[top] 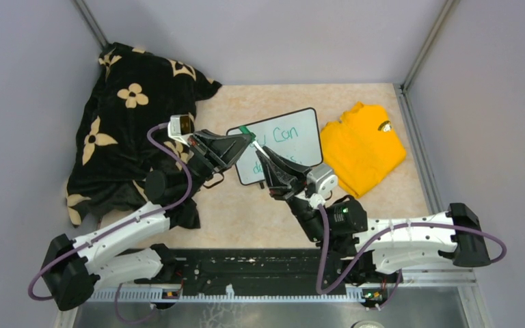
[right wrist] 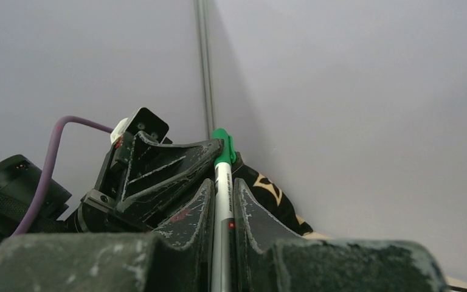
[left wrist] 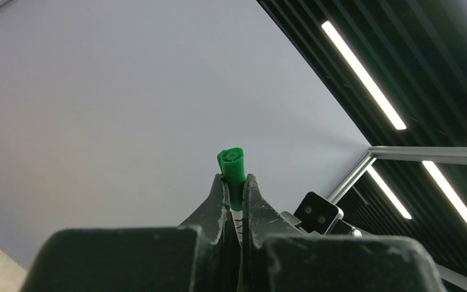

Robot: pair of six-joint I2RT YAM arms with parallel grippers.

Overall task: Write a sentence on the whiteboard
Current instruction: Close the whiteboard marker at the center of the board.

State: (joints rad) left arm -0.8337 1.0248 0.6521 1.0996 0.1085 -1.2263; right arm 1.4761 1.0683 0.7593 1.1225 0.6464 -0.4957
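The small rectangular whiteboard (top: 299, 158) with its thin black frame is sitting mid-table on the beige marbled table (top: 246, 229). It is angled a little, with the crumpled black blanket with cream flowers (top: 126, 123) off to its left and the folded yellow shirt (top: 362, 147) just beside its right edge. Green handwriting is showing on the board: "Can" is reading clearly on the top line. The start of that line is hiding behind the grippers, and the lower line is mostly covered and too small to read. The board's left end is being cut off by the two grippers too, both meeting right above it. The left gripper (top: 249, 139) is pointing in from the left, fingers pinched together on the green cap (left wrist: 231, 163), which is poking out above the fingertips in its wrist view. The right gripper (top: 262, 156) is clamping the white-barrelled marker (right wrist: 221, 210) further down, jaws tight on the barrel. The marker's tip is hidden, and whether the cap is fully seated is hard to tell
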